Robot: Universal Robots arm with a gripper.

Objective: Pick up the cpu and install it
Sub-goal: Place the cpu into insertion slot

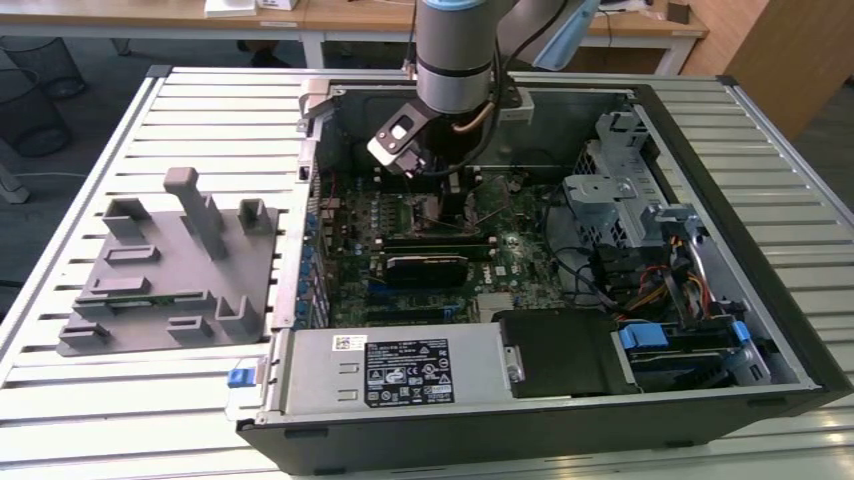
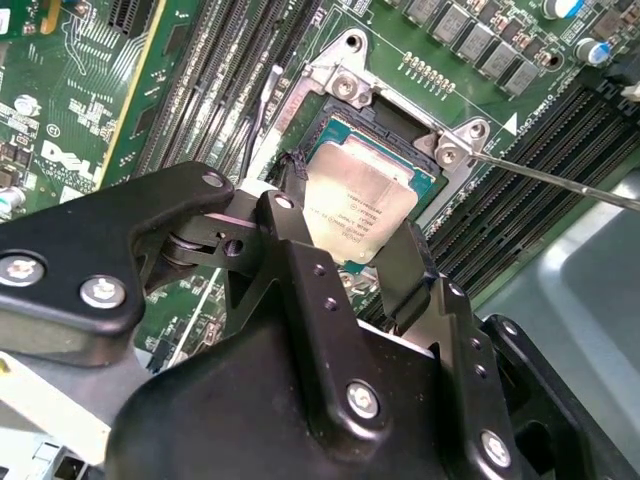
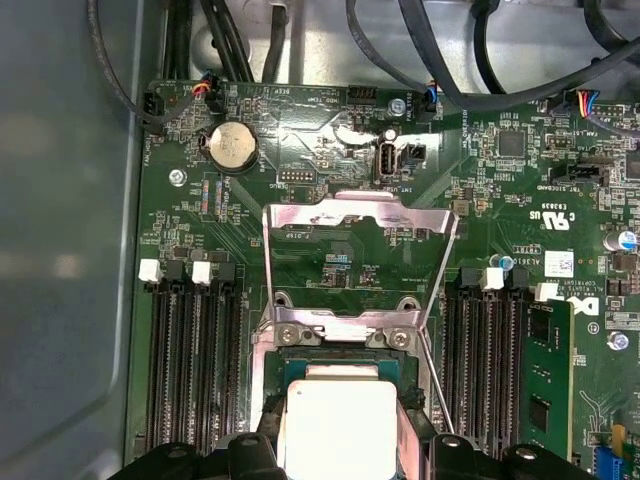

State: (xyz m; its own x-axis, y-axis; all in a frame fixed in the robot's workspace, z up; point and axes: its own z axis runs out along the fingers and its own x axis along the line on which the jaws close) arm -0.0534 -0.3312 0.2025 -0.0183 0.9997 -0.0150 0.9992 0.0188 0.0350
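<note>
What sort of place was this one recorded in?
Probably a robotics lab or workshop set up for PC assembly: an open computer case lies on a slatted metal table, a grey fixture board beside it, with office desks and wire bins behind.

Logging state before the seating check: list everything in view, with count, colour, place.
cpu: one, silver, in the hand over the socket
socket: one, silver frame, plate raised, on the board
board: one, green, in the case
slots: two banks, black, flanking the socket
coin cell: one, silver, on the board
cables: several, mixed, in the case
case: one, black, open, on the table
fixture: one, grey, on the table, exterior view's left of the case
table: one, pale, slatted, under everything
arm: one, grey, reaching into the case
hand: one, black, shut on the cpu
</note>
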